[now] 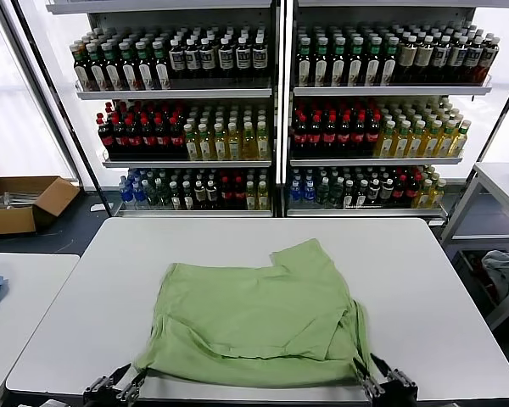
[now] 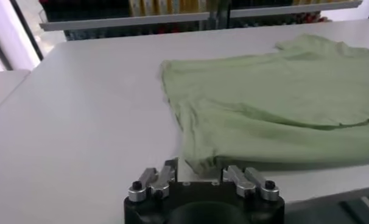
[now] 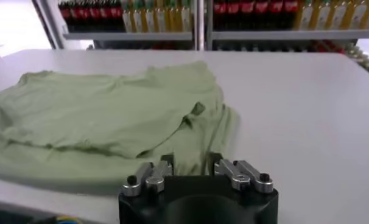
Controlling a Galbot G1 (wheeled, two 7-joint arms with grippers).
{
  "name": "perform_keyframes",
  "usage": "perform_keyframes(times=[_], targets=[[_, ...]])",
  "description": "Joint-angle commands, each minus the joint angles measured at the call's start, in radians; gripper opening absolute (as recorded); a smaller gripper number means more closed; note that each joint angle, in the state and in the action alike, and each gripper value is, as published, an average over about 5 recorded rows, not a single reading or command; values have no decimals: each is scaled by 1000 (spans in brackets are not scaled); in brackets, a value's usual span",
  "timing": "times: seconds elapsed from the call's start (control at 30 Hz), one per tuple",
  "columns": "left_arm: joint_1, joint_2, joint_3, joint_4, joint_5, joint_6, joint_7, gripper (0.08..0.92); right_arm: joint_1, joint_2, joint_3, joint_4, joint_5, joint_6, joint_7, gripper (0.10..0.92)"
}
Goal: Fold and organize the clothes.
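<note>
Both grippers sit at the table's (image 1: 458,280) near edge: the left gripper (image 2: 200,176) has its fingers spread, the near left corner of the light green shirt (image 1: 254,309) lying between them, not visibly pinched. Across from it, the right gripper (image 3: 193,165) is likewise spread at the shirt's other near corner. Beyond both, the shirt lies loosely folded on the table, drink shelves (image 1: 280,93) behind

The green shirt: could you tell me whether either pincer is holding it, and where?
Nothing is held: both the left pincer and right pincer are open at the shirt near corners.
</note>
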Motion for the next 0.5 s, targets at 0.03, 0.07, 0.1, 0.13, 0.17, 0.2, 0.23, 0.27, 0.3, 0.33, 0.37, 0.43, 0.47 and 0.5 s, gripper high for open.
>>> perform_keyframes(times=[0.03, 0.07, 0.1, 0.13, 0.17, 0.2, 0.23, 0.27, 0.3, 0.33, 0.37, 0.43, 0.47, 0.5], targets=[[-127, 105, -139, 74, -43, 17, 6, 567, 343, -103, 19, -139, 135, -69, -22, 622], [-151, 128, -127, 84, -32, 12, 12, 593, 402, -108, 1, -170, 135, -99, -38, 648], [-174, 148, -108, 91, -21, 4, 18, 627, 464, -109, -18, -204, 132, -121, -61, 674], [-201, 169, -84, 101, -14, -4, 24, 653, 530, -108, -40, -244, 128, -140, -89, 709], [-228, 190, -56, 113, -10, -11, 28, 679, 590, -105, -64, -287, 124, -150, -118, 735], [-259, 209, -27, 125, -12, -15, 30, 714, 648, -102, -89, -333, 121, -154, -145, 758], [-289, 227, 0, 138, -18, -18, 30, 740, 708, -100, -120, -379, 120, -151, -171, 783], [-321, 245, 26, 155, -30, -19, 30, 762, 761, -99, -156, -424, 120, -141, -195, 799], [-355, 264, 53, 172, -52, -19, 28, 786, 812, -99, -193, -469, 114, -124, -219, 808], [-392, 280, 79, 192, -78, -18, 26, 802, 859, -98, -233, -511, 100, -105, -239, 817], [-431, 295, 108, 217, -106, -18, 23, 809, 903, -97, -274, -553, 79, -86, -256, 820], [-520, 321, 176, 277, -153, -19, 18, 820, 977, -88, -345, -636, 31, -61, -270, 822], [-566, 329, 211, 310, -166, -20, 15, 821, 1008, -81, -374, -675, 13, -58, -269, 822], [-611, 335, 248, 344, -178, -21, 14, 822, 1035, -74, -397, -714, 3, -59, -268, 822]])
